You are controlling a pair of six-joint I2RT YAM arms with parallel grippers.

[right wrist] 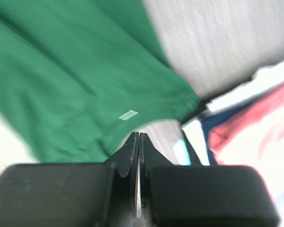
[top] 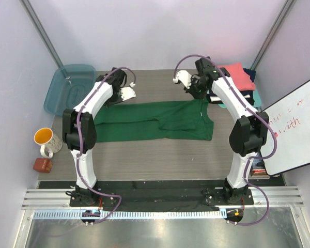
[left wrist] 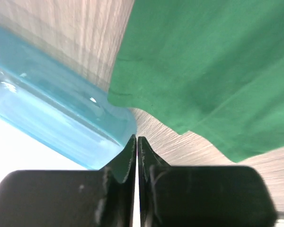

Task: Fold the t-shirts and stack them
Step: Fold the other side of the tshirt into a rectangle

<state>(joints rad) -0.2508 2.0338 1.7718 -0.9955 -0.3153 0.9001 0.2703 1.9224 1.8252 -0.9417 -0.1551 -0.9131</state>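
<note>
A dark green t-shirt (top: 155, 121) lies half folded across the middle of the table, collar to the right. My left gripper (top: 127, 93) hovers just past its far left corner, shut and empty; in the left wrist view its gripper (left wrist: 137, 138) sits over bare table beside the green t-shirt's hem (left wrist: 203, 80). My right gripper (top: 182, 78) is raised beyond the shirt's far right corner, shut with nothing in it. The right wrist view shows that gripper (right wrist: 139, 135) above the green t-shirt's collar (right wrist: 85, 85). Folded t-shirts (top: 236, 77) are stacked at the back right, coral-pink on top.
A translucent teal tub (top: 70, 88) stands at the back left, near the left gripper. A yellow-lined mug (top: 45, 138) and a small brown object (top: 42, 165) sit at the left edge. A whiteboard (top: 294, 129) leans at the right.
</note>
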